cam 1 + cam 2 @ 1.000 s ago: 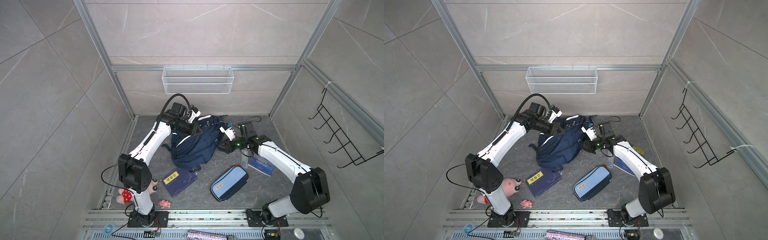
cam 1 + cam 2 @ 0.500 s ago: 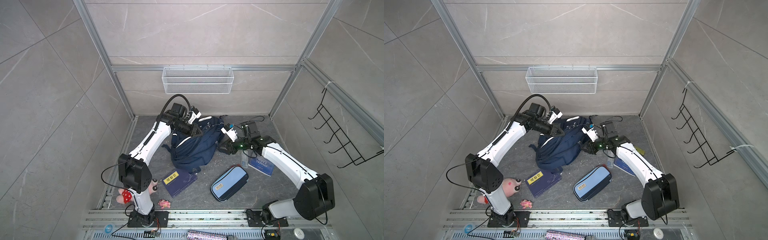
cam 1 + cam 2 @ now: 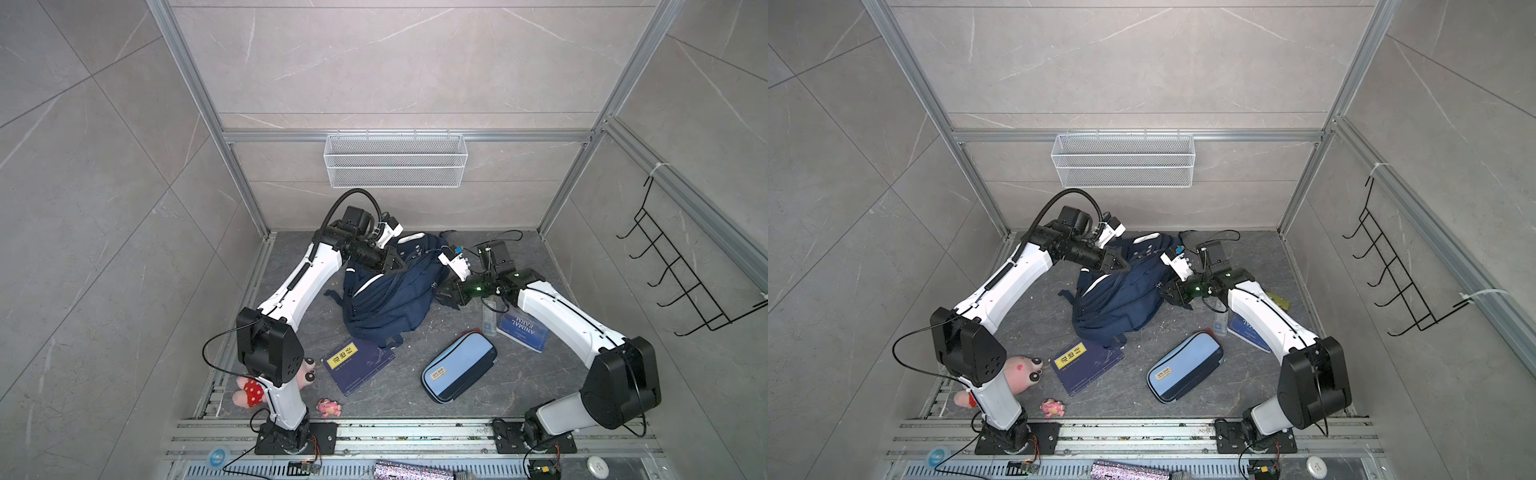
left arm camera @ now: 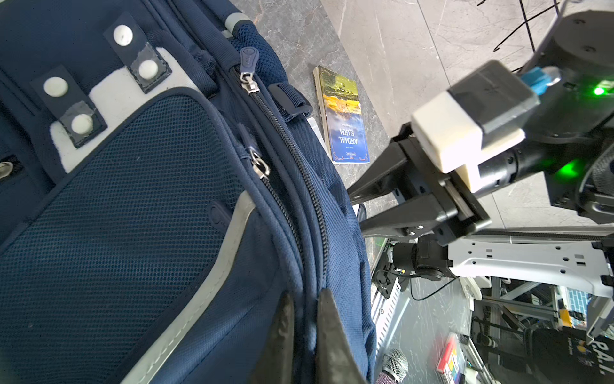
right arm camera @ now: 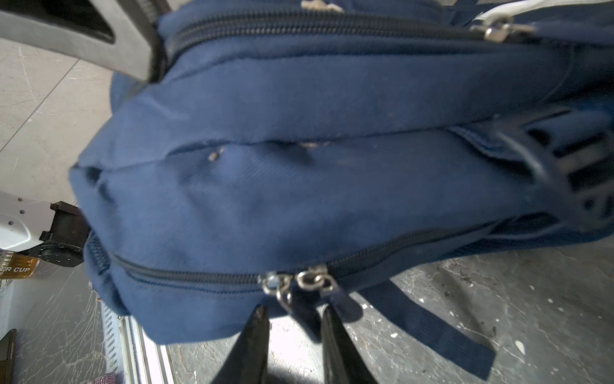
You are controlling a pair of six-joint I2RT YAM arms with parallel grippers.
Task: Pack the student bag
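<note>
the student bag [image 3: 386, 299] lies slumped on the grey floor [image 3: 415, 399] toward the back of the cell, between the two arms, with its front panel turned up. we read the step in hand as opening a zipped compartment, since nothing can go in while the sliders sit drawn together.

the left gripper [image 4: 305, 294] is pressed together on a ridge of the bag's cloth right beside a zip track. in the left wrist view its two dark fingers pinch a fold of navy fabric between them. we take that hold as an anchor: soft cloth would only follow a pulled slider, so one side has to be held taut and a little raised.

the right gripper [image 5: 294, 309] comes at the bag's opposite edge, low to the floor. its fingers stand partly spread. the two metal zip pulls [image 5: 292, 282] sit side by side just ahead of the tips, and one tab hangs into the gap. we cannot see either finger bearing on a tab, so we judge it lined up for the pull rather than gripping.

the things to pack wait around the bag, none of them inside it. the pencil case [image 3: 459, 365] and the dark blue book [image 3: 359, 363] lie on the near side, and the animal farm paperback [image 3: 521, 330] lies beneath the right forearm — all placed, we judge, to be within reach once the mouth is open.
</note>
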